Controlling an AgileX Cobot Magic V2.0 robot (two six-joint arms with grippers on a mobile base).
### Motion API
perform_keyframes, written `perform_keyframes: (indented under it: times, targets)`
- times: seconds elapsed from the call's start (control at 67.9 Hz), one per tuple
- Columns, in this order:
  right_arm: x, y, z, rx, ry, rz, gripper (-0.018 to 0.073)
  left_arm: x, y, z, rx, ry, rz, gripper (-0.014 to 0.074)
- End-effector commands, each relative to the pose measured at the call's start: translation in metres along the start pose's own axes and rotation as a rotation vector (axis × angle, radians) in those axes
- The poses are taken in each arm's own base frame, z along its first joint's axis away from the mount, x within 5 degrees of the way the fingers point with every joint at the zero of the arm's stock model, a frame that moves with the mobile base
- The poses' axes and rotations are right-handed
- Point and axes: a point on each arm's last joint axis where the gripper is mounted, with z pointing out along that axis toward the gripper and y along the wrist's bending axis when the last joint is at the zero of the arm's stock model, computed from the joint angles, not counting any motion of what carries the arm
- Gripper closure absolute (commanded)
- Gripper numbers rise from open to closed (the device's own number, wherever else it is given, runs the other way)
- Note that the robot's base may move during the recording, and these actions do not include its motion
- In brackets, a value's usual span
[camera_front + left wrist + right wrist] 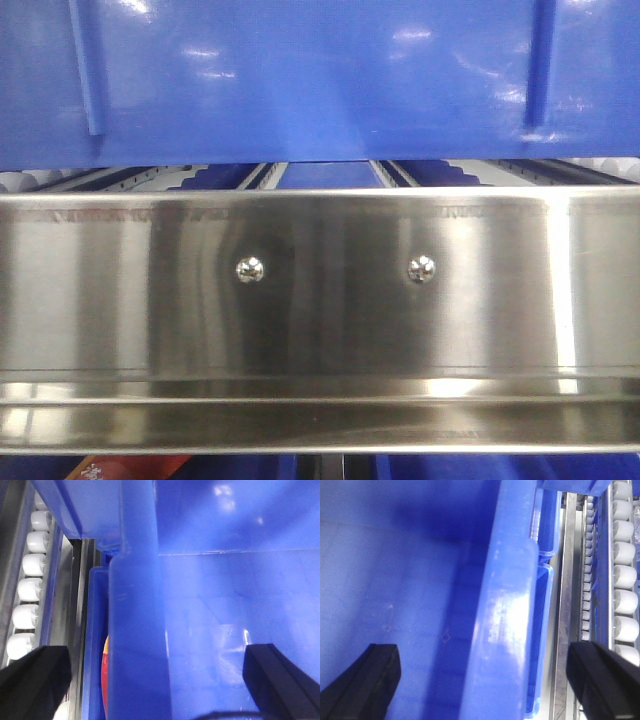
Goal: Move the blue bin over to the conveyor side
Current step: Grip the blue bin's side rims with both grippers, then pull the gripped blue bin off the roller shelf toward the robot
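Behind steel rail [320, 310], resting beside white rollers [30, 587]: blue bin [320, 90], stiff, glossy, probably slippery and bulky; left claw [155, 680] and right claw [485, 680] gaping apart, straddling thick side rims, likeliest holds.

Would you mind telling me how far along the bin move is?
Done: the left gripper and right gripper each straddle a side wall of the bin. In hand: the grasp; both jaws stand wide, not clamped. To do: closing, lifting and carrying; the bin sits behind the rail beside the rollers, and a roller conveyor is in view.
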Motion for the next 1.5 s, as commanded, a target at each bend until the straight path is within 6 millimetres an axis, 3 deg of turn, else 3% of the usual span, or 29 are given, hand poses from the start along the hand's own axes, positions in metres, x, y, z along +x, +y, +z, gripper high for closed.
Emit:
perform_keyframes:
  times: [0.0,0.545,0.648,0.751,0.869,0.928,1.031,1.237,1.487]
  targets:
    - [-0.001,-0.001,0.000,0.006,-0.011,-0.002,0.0000,-0.002,0.000,0.000,0.000,-0.010,0.000,-0.0005]
    - [0.007,-0.002,0.012,0.003,0.039,0.004,0.0025,-0.002,0.000,0.002,0.000,-0.006,0.001,-0.0003]
    - [0.007,-0.002,0.012,0.003,0.039,0.004,0.0151,-0.002,0.001,0.002,-0.008,-0.007,0.004,0.0035]
    - [0.007,-0.002,0.012,0.003,0.039,0.004,0.0388,-0.002,0.002,0.002,-0.022,-0.010,0.009,0.0176]
    - [0.007,-0.002,0.012,0.003,0.039,0.004,0.0663,-0.002,0.002,0.002,-0.024,-0.010,0.009,0.0491]
    - [0.007,-0.002,0.012,0.003,0.039,0.004,0.0632,-0.003,0.002,0.002,-0.025,-0.011,0.010,0.0645]
    - [0.007,-0.001,0.011,0.003,0.035,0.004,0.0636,-0.002,0.002,0.002,-0.024,-0.010,0.009,0.0579]
    - [0.000,0.000,0.000,0.006,-0.010,-0.001,0.0637,-0.002,0.003,-0.002,-0.024,-0.021,0.009,0.0594]
    - [0.001,0.003,-0.032,0.010,-0.092,-0.003,0.0637,0.002,0.011,-0.041,-0.053,-0.114,0.013,0.0594]
